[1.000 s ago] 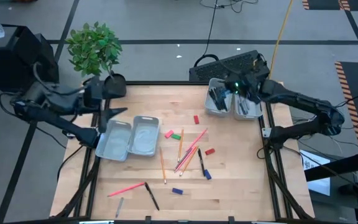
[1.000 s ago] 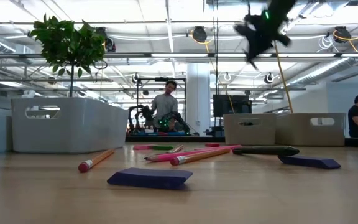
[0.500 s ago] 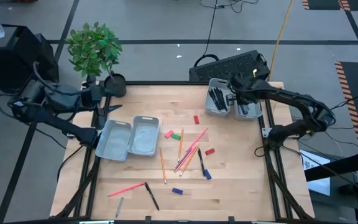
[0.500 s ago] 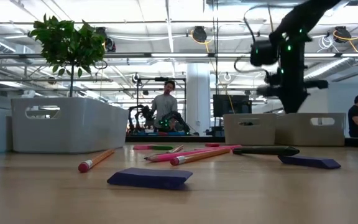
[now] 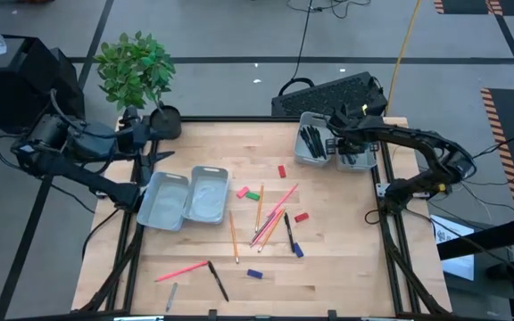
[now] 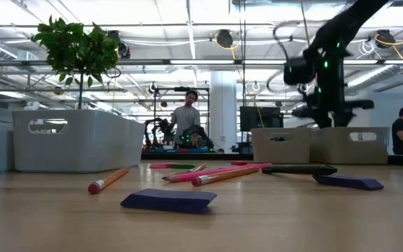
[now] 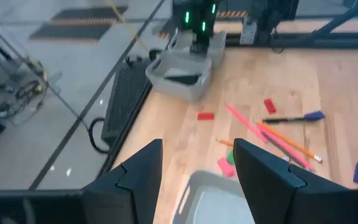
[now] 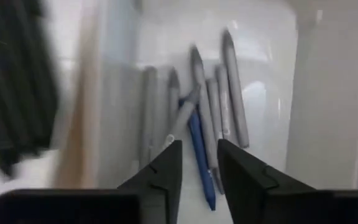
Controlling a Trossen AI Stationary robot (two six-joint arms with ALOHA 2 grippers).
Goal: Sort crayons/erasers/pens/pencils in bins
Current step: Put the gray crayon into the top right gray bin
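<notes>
Here the right gripper point(image 5: 339, 143) is held low over the far-right bins point(image 5: 357, 160), above grey and blue sticks point(image 8: 201, 118) lying in one bin; black pens point(image 5: 311, 140) fill the bin to its left. Its jaws are parted only narrowly, and nothing is gripped between them. The left gripper point(image 5: 154, 144) is held at the far-left table edge, jaws spread and empty, just beyond the two empty left bins point(image 5: 169, 198). Pencils point(image 5: 270, 217), erasers point(image 5: 255, 275) and a pen point(image 5: 217, 280) are scattered across the middle and near table point(image 5: 328, 259).
</notes>
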